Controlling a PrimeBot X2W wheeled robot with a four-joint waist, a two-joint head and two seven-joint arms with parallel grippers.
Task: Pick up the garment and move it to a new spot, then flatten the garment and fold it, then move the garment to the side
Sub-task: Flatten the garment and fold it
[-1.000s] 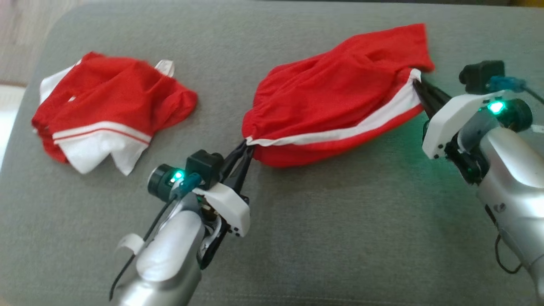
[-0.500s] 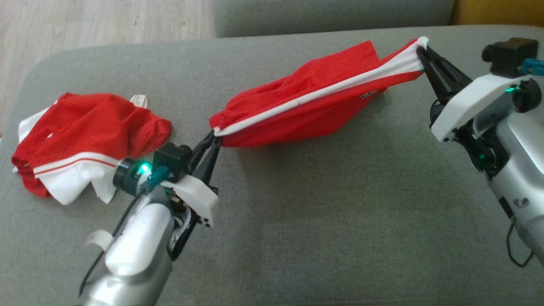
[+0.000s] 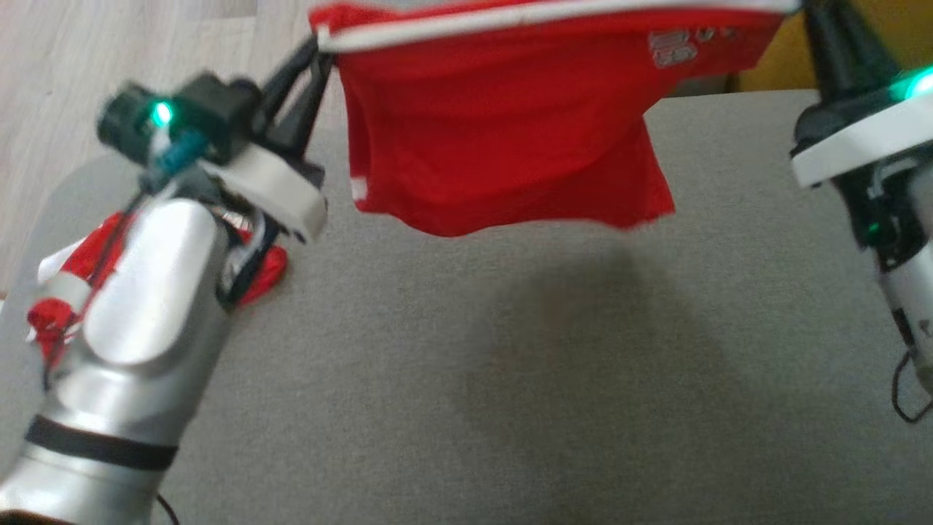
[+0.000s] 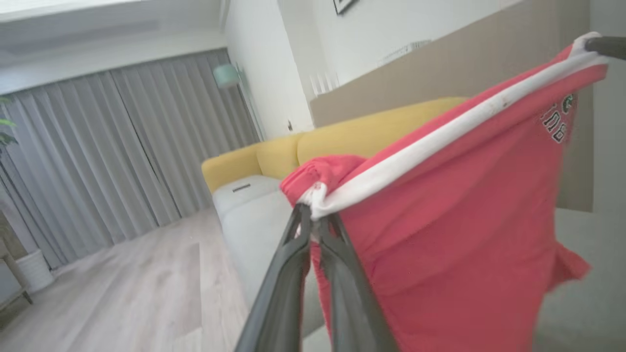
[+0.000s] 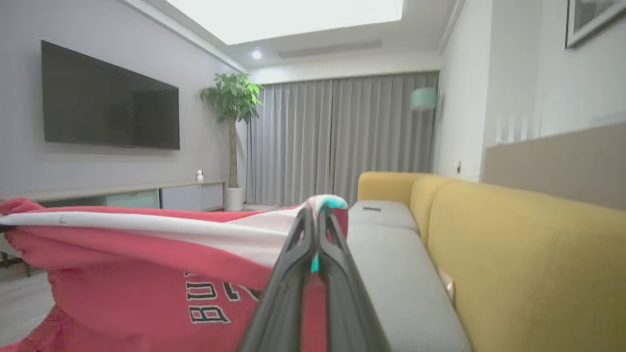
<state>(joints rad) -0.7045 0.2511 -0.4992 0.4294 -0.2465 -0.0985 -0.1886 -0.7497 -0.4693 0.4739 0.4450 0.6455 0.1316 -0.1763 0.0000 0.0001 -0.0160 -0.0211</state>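
Observation:
The garment [image 3: 510,146] is a pair of red shorts with a white side stripe and lettering. It hangs in the air above the grey cushion [image 3: 510,364], stretched between both grippers. My left gripper [image 3: 317,55] is shut on its left corner, seen up close in the left wrist view [image 4: 313,217] where the garment [image 4: 440,234] droops to the right. My right gripper [image 3: 805,9] is shut on the right corner at the top edge; in the right wrist view the fingertips [image 5: 315,215] pinch the white stripe of the garment [image 5: 146,274].
A second red and white garment [image 3: 51,306] lies on the cushion at the left, mostly hidden behind my left forearm. Wooden floor [image 3: 109,58] lies beyond the cushion's far left. A yellow sofa [image 5: 513,254] stands behind.
Both grippers have lifted the garment off the cushion and pulled it taut; it now hangs spread in the air. The head camera has tilted, shifting the whole picture.

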